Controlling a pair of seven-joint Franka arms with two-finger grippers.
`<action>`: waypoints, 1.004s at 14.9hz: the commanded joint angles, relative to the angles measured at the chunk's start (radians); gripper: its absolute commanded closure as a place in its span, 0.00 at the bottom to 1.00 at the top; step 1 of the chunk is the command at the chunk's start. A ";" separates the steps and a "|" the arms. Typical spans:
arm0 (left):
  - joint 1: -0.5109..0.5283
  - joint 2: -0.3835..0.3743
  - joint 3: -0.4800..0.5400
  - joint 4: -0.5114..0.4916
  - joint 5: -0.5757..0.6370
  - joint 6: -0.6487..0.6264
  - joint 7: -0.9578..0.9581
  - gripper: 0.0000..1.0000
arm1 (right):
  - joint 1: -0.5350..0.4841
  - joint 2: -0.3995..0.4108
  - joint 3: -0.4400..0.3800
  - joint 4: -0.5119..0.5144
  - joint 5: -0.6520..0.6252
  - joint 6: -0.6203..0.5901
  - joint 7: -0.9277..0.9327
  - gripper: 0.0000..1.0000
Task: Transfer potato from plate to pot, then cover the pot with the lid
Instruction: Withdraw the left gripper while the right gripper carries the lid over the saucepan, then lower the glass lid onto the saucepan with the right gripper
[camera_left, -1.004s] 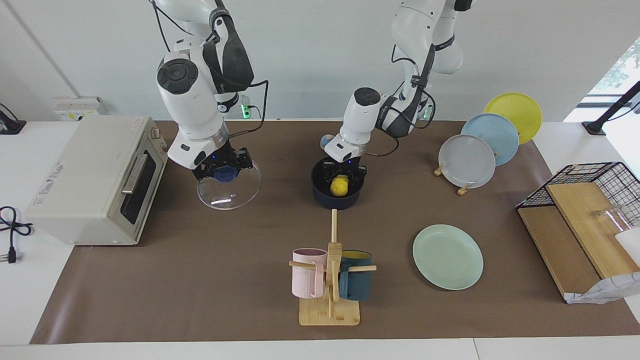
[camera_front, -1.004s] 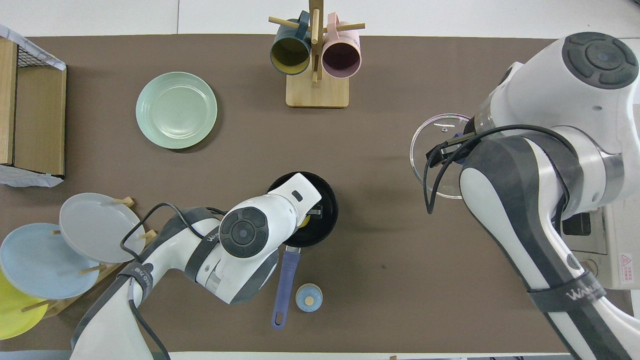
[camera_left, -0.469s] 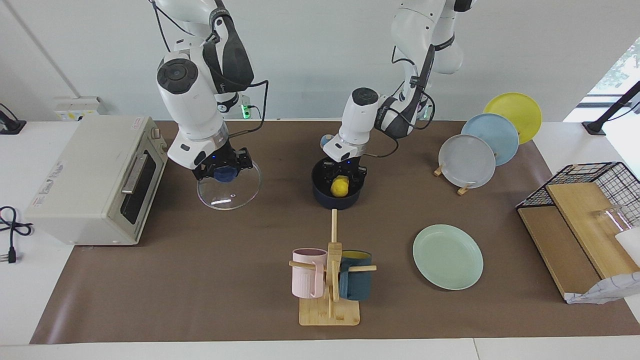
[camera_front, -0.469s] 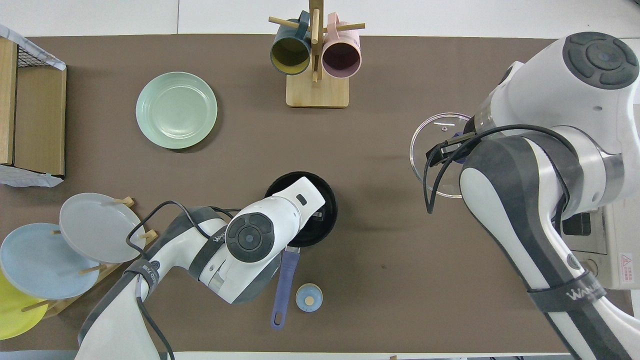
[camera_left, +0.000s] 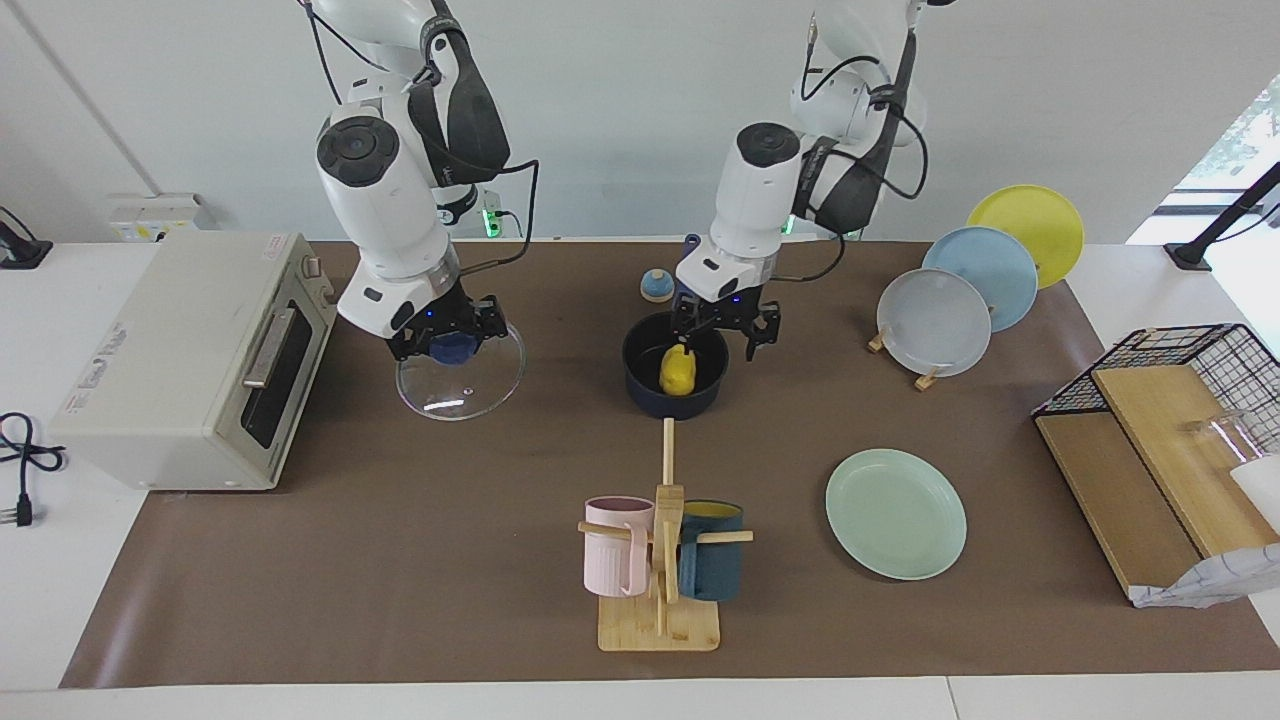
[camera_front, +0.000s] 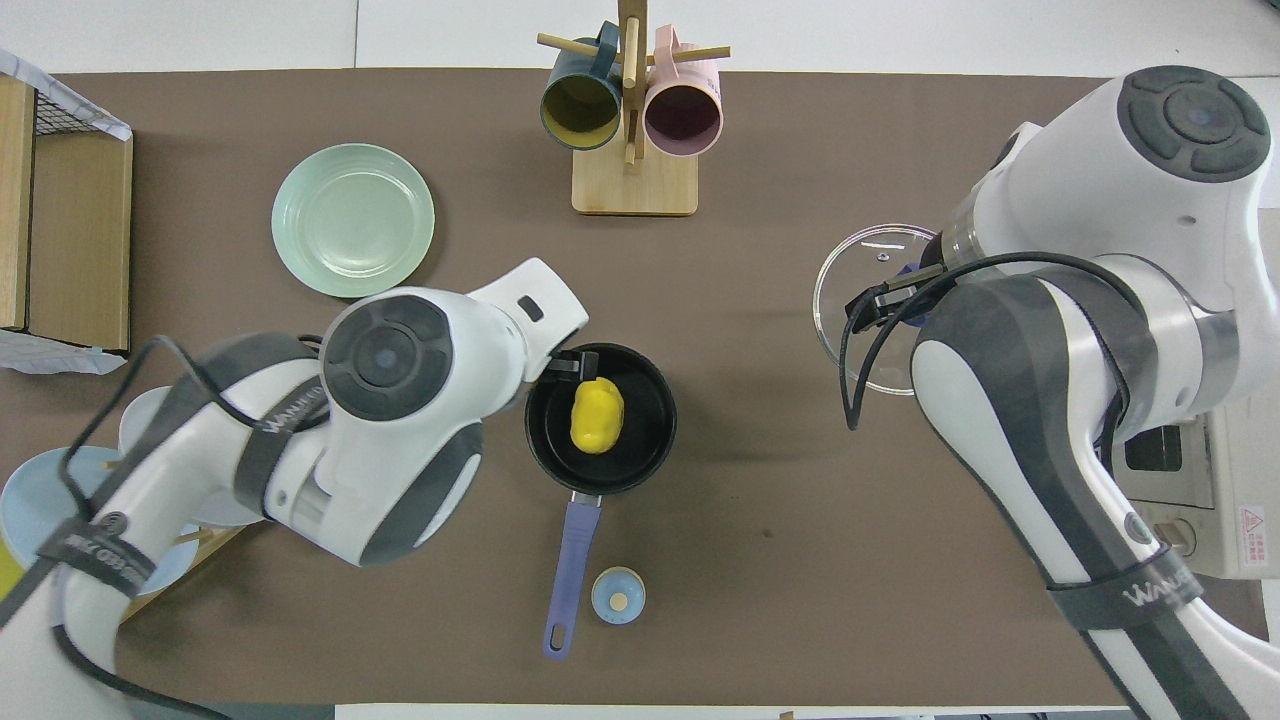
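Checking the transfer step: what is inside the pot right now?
The potato lies alone on the black bottom of the pot, which is uncovered. The left tool's open fingers hang above the pot's rim, hiding nothing.

A glossy yellow potato (camera_left: 678, 371) lay in a dark pot (camera_left: 640, 392) with a matt black inside. The lid (camera_left: 470, 385) was clear glass and caught a bright glint. The green plate (camera_left: 895, 513) looked smooth with a soft sheen. A matt brown mat (camera_left: 400, 560) covered the table. The mug stand (camera_left: 658, 620) was pale wood.
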 joint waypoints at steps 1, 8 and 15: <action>0.134 0.010 -0.004 0.190 -0.054 -0.207 0.137 0.00 | 0.079 0.005 0.007 0.011 0.014 0.057 0.145 1.00; 0.438 0.010 -0.001 0.353 -0.031 -0.453 0.465 0.00 | 0.412 0.158 0.005 0.123 -0.001 0.116 0.708 1.00; 0.443 -0.035 -0.001 0.427 0.012 -0.671 0.456 0.00 | 0.486 0.221 0.005 0.112 -0.053 0.159 0.810 1.00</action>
